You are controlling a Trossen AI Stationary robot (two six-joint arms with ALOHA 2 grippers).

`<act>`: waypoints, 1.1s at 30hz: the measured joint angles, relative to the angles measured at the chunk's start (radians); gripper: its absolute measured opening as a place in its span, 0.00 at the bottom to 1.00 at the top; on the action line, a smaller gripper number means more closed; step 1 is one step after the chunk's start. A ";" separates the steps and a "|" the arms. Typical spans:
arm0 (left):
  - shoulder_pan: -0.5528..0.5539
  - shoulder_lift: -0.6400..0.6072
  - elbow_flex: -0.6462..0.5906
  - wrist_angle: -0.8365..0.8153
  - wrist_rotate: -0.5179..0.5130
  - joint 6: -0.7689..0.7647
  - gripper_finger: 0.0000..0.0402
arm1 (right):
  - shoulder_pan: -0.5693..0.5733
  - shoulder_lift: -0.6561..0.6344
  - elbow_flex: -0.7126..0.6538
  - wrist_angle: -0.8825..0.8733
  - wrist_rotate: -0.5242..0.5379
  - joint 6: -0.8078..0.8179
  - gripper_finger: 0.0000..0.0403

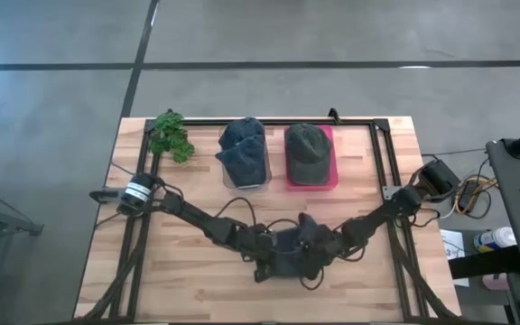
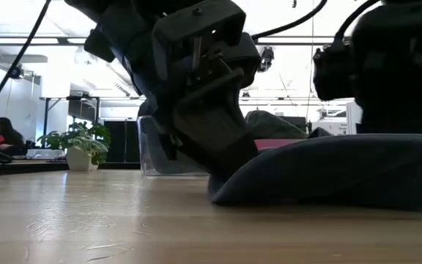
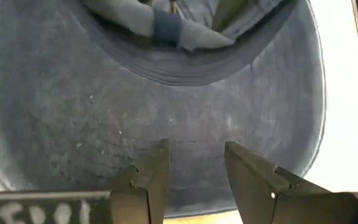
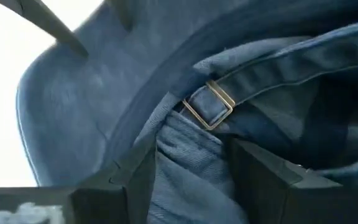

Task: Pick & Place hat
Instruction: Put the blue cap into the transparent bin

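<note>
A dark blue denim cap (image 1: 289,246) lies upside down near the middle of the table's near side; the low view shows the cap (image 2: 343,172) resting flat on the wood. My left gripper (image 1: 262,260) has come in from the left and is open. Its fingertips stand over the upturned underside of the brim (image 3: 166,106). My right gripper (image 1: 321,251) has come in from the right and is open over the cap's back, where the strap and its brass buckle (image 4: 209,106) show. My left gripper (image 3: 196,149) slants down from the table's left onto the brim's underside (image 3: 194,134), both fingers above it; whether the tips touch the cloth I cannot tell. My right gripper (image 4: 194,152) has bunched denim below the buckle (image 4: 182,158) between its open fingers. The cloth lies against the fingers and the cap stays on the table.
At the far side stand a clear bin of blue hats (image 1: 244,153), a pink tray (image 1: 327,179) bearing a dark green cap (image 1: 307,149), and a small potted plant (image 1: 171,135). A black frame (image 1: 382,162) runs round the table. Bare wood lies near the left edge (image 1: 152,280).
</note>
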 joint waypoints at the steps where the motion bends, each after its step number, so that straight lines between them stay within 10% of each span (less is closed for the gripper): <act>1: 0.000 -0.002 0.007 -0.003 -0.012 0.003 0.38 | 0.009 -0.001 0.000 -0.008 -0.004 0.000 0.48; 10: 0.000 -0.062 0.117 -0.032 -0.119 0.056 0.38 | 0.021 -0.010 0.000 -0.138 -0.017 -0.007 0.48; 21: 0.025 -0.077 0.236 -0.567 -0.369 0.150 0.38 | 0.063 -0.188 0.016 -0.302 0.104 -0.006 0.48; 33: 0.230 -0.074 0.212 -0.450 0.086 0.353 0.38 | 0.064 -0.155 0.017 -0.237 0.075 0.115 0.48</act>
